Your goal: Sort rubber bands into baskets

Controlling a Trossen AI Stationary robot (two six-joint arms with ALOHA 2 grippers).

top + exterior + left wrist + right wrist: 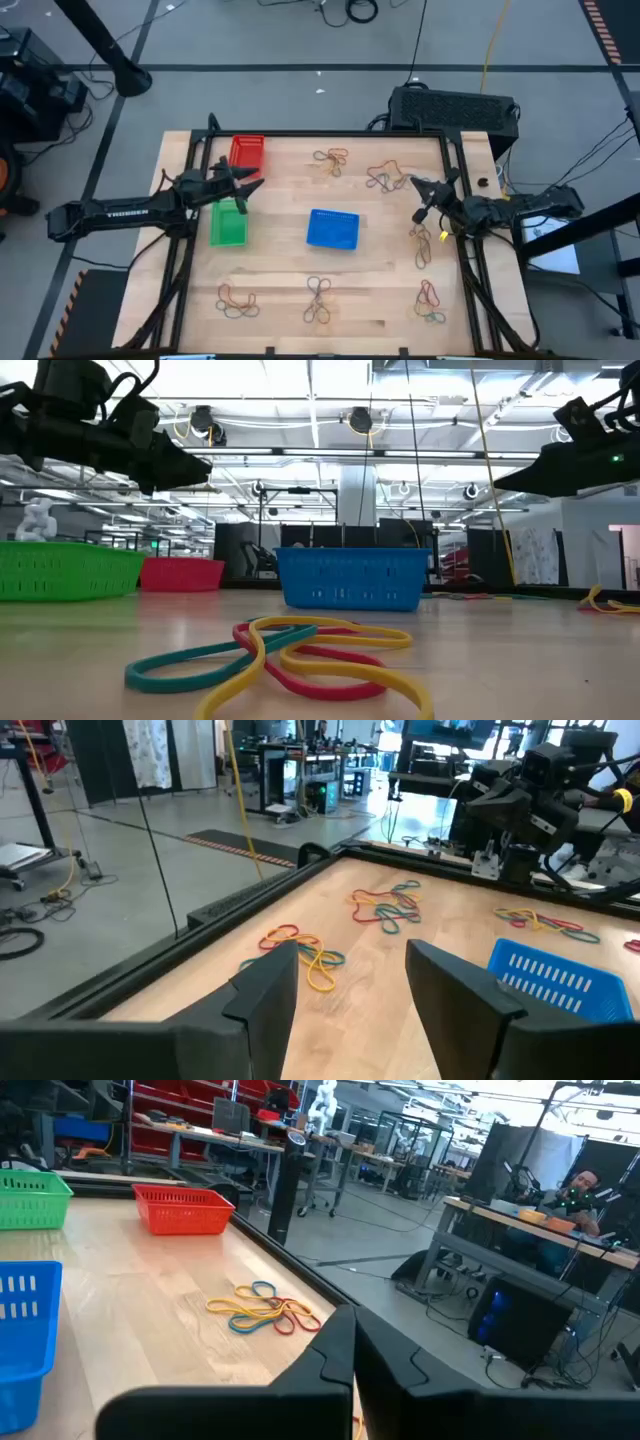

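The left claw hangs spread and empty between the red basket and the green basket, well left of the blue basket at the middle of the bench. The right claw is pressed together with nothing visibly pinched, up and to the right of the blue basket, beside a cluster of rubber bands. Another cluster lies beyond the blue basket, one to its right, and three along the near edge: and. From above, single loops in each cluster are too fine to tell apart. In the low view the nearest tangle is cut off by the lower edge, and both arms show only as dark shapes overhead. Bare wood lies open between the blue basket and the near clusters; a black frame rims the bench.
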